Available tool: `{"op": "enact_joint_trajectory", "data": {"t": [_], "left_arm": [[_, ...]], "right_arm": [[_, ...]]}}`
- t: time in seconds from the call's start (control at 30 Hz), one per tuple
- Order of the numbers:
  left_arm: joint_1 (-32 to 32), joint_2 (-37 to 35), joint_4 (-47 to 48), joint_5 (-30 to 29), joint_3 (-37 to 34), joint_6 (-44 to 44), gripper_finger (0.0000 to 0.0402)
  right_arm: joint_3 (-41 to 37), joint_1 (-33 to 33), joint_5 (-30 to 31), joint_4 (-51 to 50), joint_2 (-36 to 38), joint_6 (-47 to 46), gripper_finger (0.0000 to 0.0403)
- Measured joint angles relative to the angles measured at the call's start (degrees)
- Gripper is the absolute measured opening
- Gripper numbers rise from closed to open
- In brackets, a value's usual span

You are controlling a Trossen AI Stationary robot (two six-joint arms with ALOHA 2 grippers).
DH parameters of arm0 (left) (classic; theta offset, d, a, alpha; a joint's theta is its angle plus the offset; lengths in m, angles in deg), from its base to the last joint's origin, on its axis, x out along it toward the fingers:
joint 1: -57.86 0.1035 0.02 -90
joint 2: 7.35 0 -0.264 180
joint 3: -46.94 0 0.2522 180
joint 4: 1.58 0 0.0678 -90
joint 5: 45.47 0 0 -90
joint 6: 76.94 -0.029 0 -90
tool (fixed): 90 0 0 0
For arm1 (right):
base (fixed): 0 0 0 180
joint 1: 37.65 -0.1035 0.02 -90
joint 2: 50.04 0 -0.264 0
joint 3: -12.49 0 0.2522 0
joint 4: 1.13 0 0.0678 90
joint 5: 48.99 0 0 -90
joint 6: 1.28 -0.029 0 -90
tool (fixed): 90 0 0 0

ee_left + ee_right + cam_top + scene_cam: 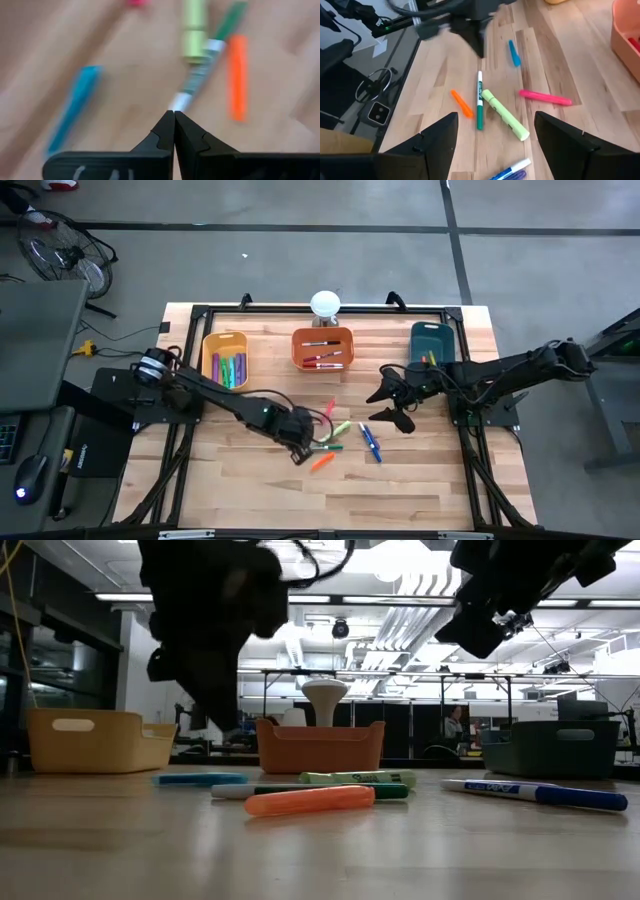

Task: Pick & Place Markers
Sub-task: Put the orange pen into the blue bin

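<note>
Several markers lie loose on the wooden table: a teal one (514, 52), a green one with a white end (479, 100), a yellow-green one (505, 114), an orange one (461, 103), a pink one (545, 97) and a blue one (370, 442). My left gripper (174, 117) is shut and empty. It hangs just above the table (228, 720), its tip over the green marker's white end (180, 102). My right gripper (495, 145) is open and held high (490, 610), right of the markers (395, 405).
Three bins stand along the far side: a yellow one (225, 358) and an orange one (323, 348), both with markers inside, and a teal one (432, 342). A white mushroom-shaped object (325, 304) stands behind the orange bin. Bare wood lies toward the near edge.
</note>
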Motion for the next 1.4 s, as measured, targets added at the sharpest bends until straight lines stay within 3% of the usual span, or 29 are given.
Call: {"op": "enact_joint_trajectory", "data": {"t": [0.43,0.87,1.07,1.3,1.4], "left_arm": [[-1.1,0.0,-10.5,3.3,0.1,-3.7,0.0009],[-1.2,0.0,-16.8,5.2,0.4,-1.3,0.0151],[-1.2,2.6,-9.3,1.9,7.5,-1.3,0.0158],[-2.0,13.6,13.7,-2.1,25.4,-2.6,0.0158],[-1.9,18.6,20.9,-0.5,31.6,-1.1,0.0158]], "right_arm": [[0.0,0.0,0.2,-0.2,0.0,0.8,0.0252],[0.0,0.0,0.2,-0.7,0.0,1.2,0.0252],[0.0,0.0,0.2,-1.6,0.0,1.2,0.0252],[0.0,0.0,0.2,-2.3,0.0,1.2,0.0252],[0.0,0.0,-0.1,-3.2,0.0,1.2,0.0252]]}}
